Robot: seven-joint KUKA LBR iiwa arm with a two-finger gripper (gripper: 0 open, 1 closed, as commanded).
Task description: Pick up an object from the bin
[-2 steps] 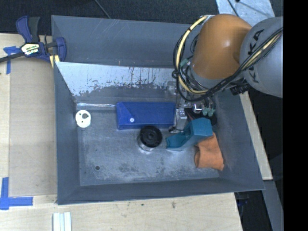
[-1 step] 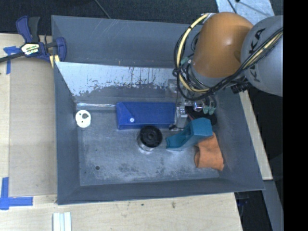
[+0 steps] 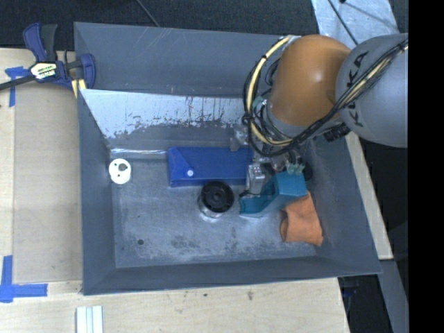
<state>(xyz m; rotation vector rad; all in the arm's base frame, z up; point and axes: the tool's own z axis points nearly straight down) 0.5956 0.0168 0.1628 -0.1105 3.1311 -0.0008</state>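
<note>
**Crowded corner, easy to snag the wrong piece**

I am hanging my gripper (image 3: 258,174) low over the right-centre of the bin (image 3: 97,207), just where the right end of a blue box (image 3: 207,165) is meeting a teal plastic piece (image 3: 269,198). My wrist is hiding my jaws, so I cannot tell whether they are apart or together, and I am seeing nothing clamped between them.

The risk, as I am judging it, is the crowding. The teal piece is lying just beside the box, with a black round knob (image 3: 217,196) near its left edge and an orange cloth (image 3: 302,220) touching or nearly touching its right. Closing here, I could be pinching a box corner along with the teal piece, or nudging the knob so that it rolls off.

The teal piece is looking like hard, glossy plastic, blocky above and curved below, so a grip on the curve could be slipping. The box is flat-sided and smooth. The cloth is looking soft and crumpled, likely to drag along. A white disc (image 3: 120,171) is sitting well apart at the left.
</note>
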